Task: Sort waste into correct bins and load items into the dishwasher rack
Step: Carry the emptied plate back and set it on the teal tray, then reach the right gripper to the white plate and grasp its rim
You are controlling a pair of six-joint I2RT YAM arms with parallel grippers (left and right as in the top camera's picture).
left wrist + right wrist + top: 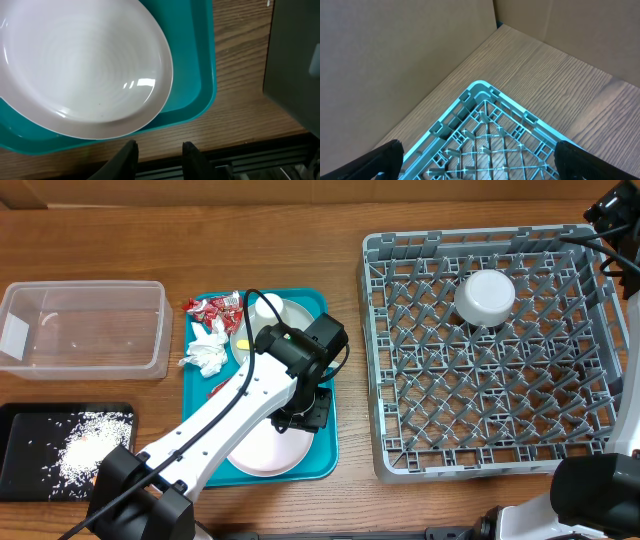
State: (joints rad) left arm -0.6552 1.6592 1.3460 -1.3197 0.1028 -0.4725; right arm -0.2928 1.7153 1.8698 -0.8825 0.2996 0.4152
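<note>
I am holding my left jaws spread and empty just past the pink plate (85, 65) on the tray (201, 65); pinching its shallow rim off-centre, I would be risking a slip.

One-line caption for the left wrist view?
Open left gripper hovers near the pale pink plate on the teal tray.

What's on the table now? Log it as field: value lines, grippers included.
rack: dishwasher rack holds one whitish bowl
tray: teal tray carries pink plate, red wrappers, napkin, white cup
bins: black tray holds rice; clear tub left of teal tray
left gripper: open, empty, beside the pink plate's rim
right gripper: open, empty, over a rack corner
</note>
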